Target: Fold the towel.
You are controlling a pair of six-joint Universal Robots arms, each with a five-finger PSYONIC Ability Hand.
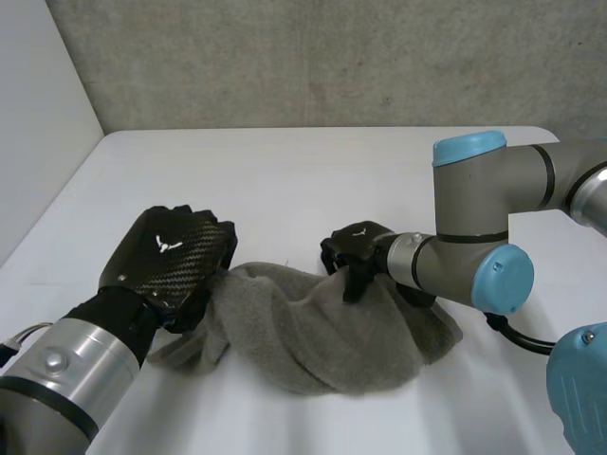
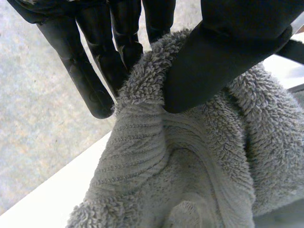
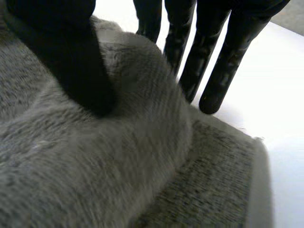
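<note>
A grey towel (image 1: 313,332) lies bunched up in the middle of the white table (image 1: 313,180). My left hand (image 1: 171,258) is at the towel's left edge. In the left wrist view its thumb (image 2: 218,52) presses a fold of the towel (image 2: 156,156) against the fingers (image 2: 90,76). My right hand (image 1: 356,251) is at the towel's far edge, right of the middle. Its thumb (image 3: 71,61) lies on a raised fold of the towel (image 3: 118,156), with the straight fingers (image 3: 211,66) on the fold's other side, pinching it.
The right arm (image 1: 474,237) reaches in from the right, low over the towel's right part. A grey wall (image 1: 313,57) stands behind the table's far edge, and a pale wall (image 1: 38,123) runs along its left side.
</note>
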